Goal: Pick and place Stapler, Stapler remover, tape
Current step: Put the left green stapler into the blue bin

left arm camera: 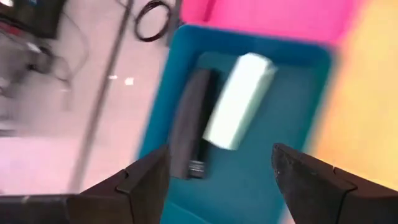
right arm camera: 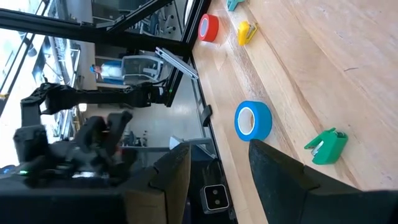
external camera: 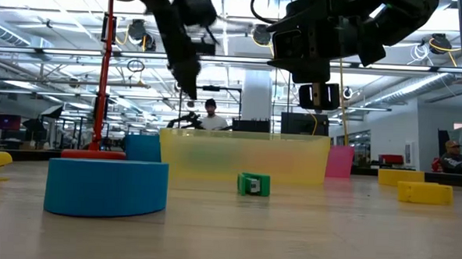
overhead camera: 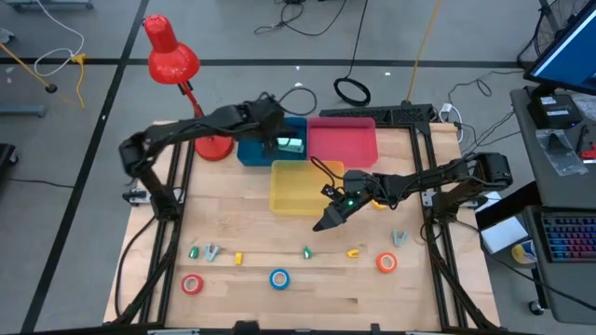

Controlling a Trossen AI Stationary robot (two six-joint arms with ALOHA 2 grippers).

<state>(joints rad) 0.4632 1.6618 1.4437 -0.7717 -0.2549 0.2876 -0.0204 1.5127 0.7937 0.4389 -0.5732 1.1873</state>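
While left claw (left arm camera: 217,180) gapes over blue bin (left arm camera: 273,155), staplers (left arm camera: 239,99) blurred, right claw (right arm camera: 214,180) parted, empty.

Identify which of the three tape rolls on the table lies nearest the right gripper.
The blue tape roll is probably nearest the right gripper: it lies almost straight ahead of it, while the red roll and orange roll sit off to either side.

A blue tape roll (external camera: 106,186) stands nearest on the wooden table (external camera: 289,233). Behind it, a small green stapler remover (external camera: 253,184) sits before a translucent yellow bin (external camera: 244,157). Two dark arms hang overhead.
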